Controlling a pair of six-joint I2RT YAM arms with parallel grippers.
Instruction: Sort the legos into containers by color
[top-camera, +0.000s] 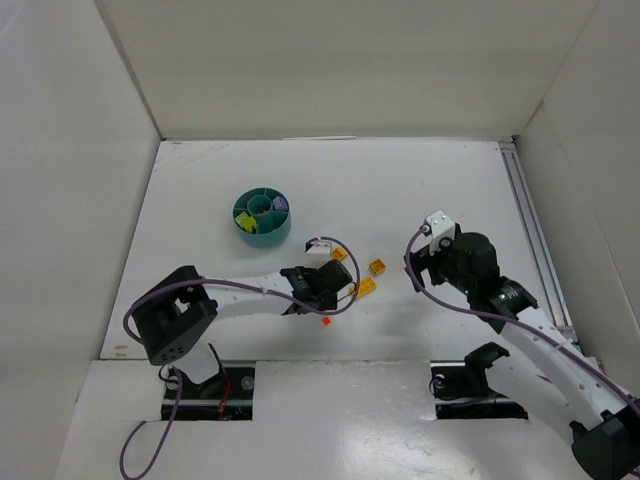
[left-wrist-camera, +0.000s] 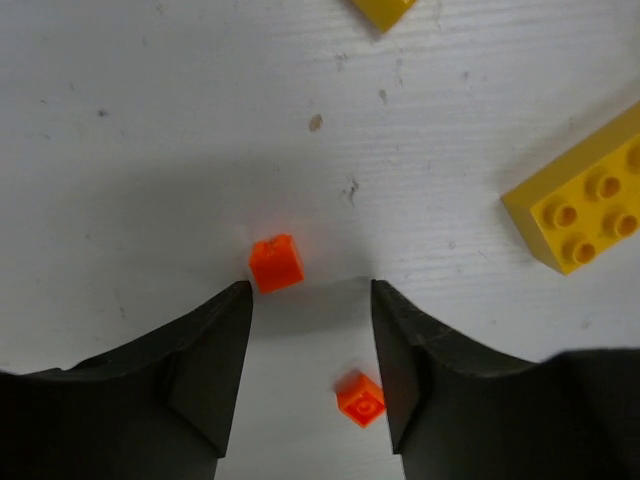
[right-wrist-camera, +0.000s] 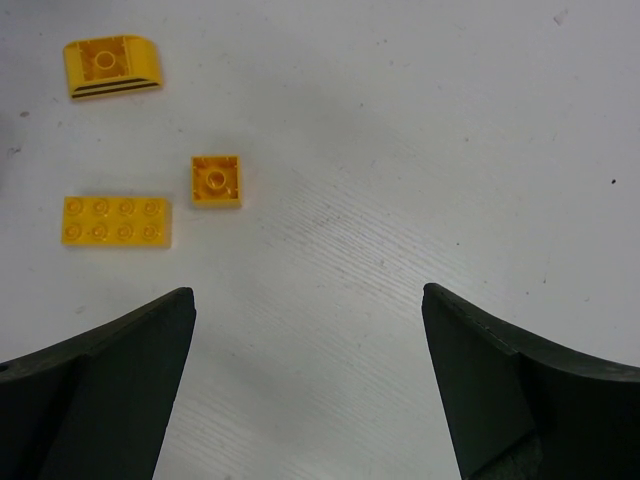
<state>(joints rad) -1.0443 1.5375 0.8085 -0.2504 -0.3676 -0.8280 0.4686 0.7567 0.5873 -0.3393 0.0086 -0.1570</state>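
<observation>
Two tiny orange-red legos lie on the white table under my left gripper (left-wrist-camera: 310, 285). One orange-red lego (left-wrist-camera: 276, 263) sits just off the left fingertip. The other orange-red lego (left-wrist-camera: 360, 397) lies between the jaws, close against the right finger. The jaws stand apart with a gap and hold nothing. In the top view this gripper (top-camera: 322, 296) is low over the table, with an orange-red lego (top-camera: 326, 321) beside it. The teal dish of containers (top-camera: 270, 238) holds a few sorted bricks. My right gripper (right-wrist-camera: 306, 293) hovers wide open and empty.
Three orange-yellow legos lie between the arms: a 2x4 brick (right-wrist-camera: 115, 220), a small square one (right-wrist-camera: 216, 181) and a curved one (right-wrist-camera: 112, 65). In the left wrist view, a yellow brick (left-wrist-camera: 585, 205) lies at the right. White walls enclose the table.
</observation>
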